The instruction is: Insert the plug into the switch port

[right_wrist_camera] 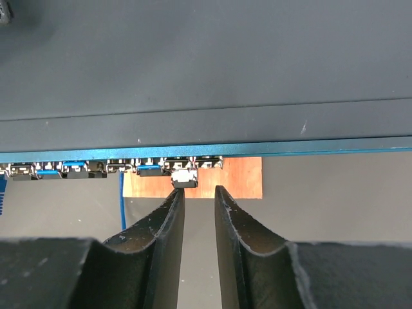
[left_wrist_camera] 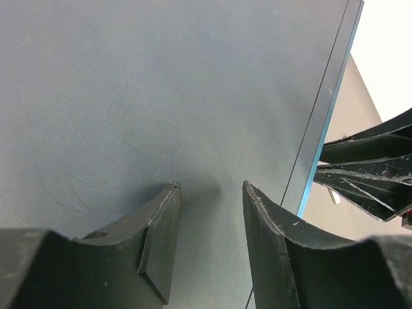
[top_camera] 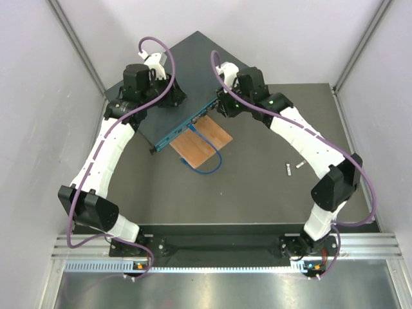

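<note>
Pale walls with metal corner rails close in a dark grey desk (top_camera: 257, 187). The switch (top_camera: 193, 61) lies flat at the far middle of it, turned on a slant. Its port face looks toward the near right. An orange-brown board (top_camera: 203, 145) lies flat just in front of that face, partly tucked under it. A blue cable (top_camera: 215, 164) loops over the board's near corner and onto the desk. Well to the right, two small pale bits (top_camera: 288, 169) lie side by side beside the right forearm.

The left arm reaches over the switch from the left. In its wrist view the left pincer (left_wrist_camera: 209, 206) is spread over the bare dark grey top with nothing between its fingers (left_wrist_camera: 161, 244). It sits close to the edge above the port face. Whether the tips touch the metal cannot be told. Dark parts of the right arm show past that edge.

The right arm comes in from the right, and its pincer (right_wrist_camera: 198, 196) points at the row of ports. Its fingers (right_wrist_camera: 228, 215) stand a narrow gap apart and pinch nothing. The plug (right_wrist_camera: 184, 179), small and whitish, sits at the port row just beyond the tip of the finger on the left of that view. It juts out over the board. How deep it is seated cannot be told. Blue tabs show in several ports to its left, and the cable hangs down from the row further left.
</note>
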